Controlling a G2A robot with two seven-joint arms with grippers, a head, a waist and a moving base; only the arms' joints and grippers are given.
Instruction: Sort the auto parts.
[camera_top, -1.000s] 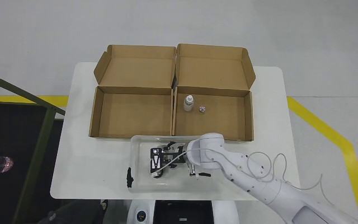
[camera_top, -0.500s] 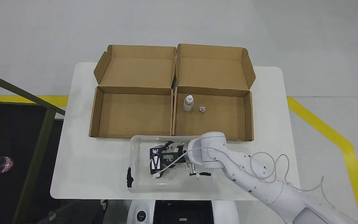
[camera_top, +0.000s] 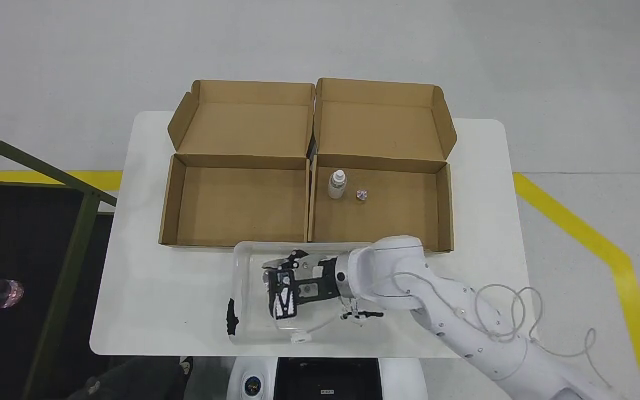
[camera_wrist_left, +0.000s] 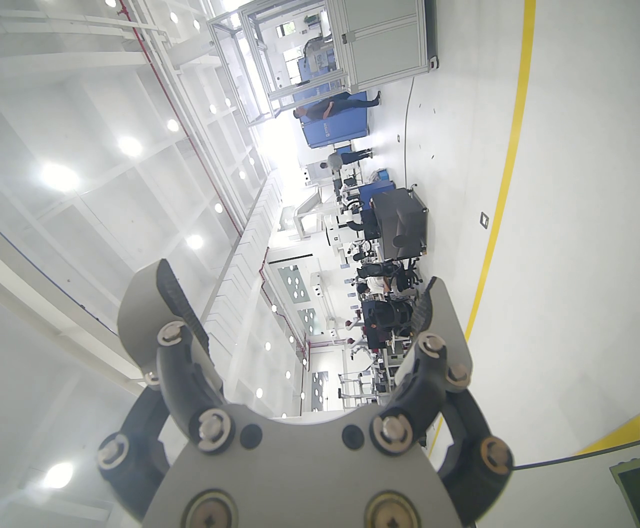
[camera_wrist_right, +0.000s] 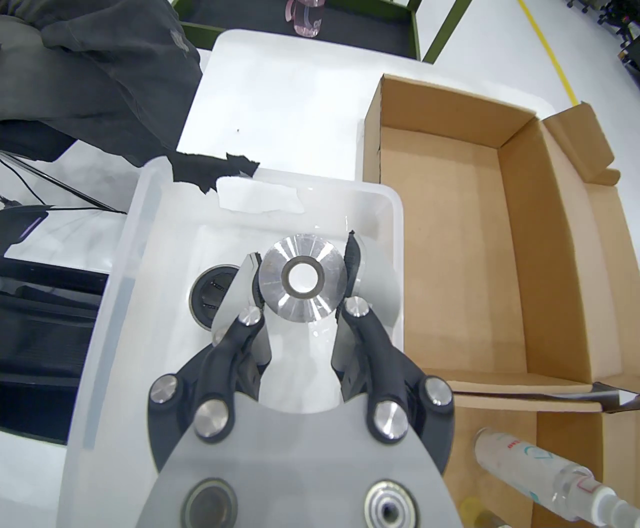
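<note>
Inside the clear plastic bin, my right gripper is shut on a shiny metal ring with a round hole in its middle. A black cylindrical part lies in the bin just beside one finger. Seen from above, the right gripper sits over the bin at the table's near edge. My left gripper is open, holds nothing and points up into the room.
Two open cardboard boxes stand behind the bin: the left box is bare, the right box holds a small white bottle and a tiny part. Dark cloth lies beyond the table.
The right arm has shifted a little to the right, and its gripper looks slightly higher over the bin.
</note>
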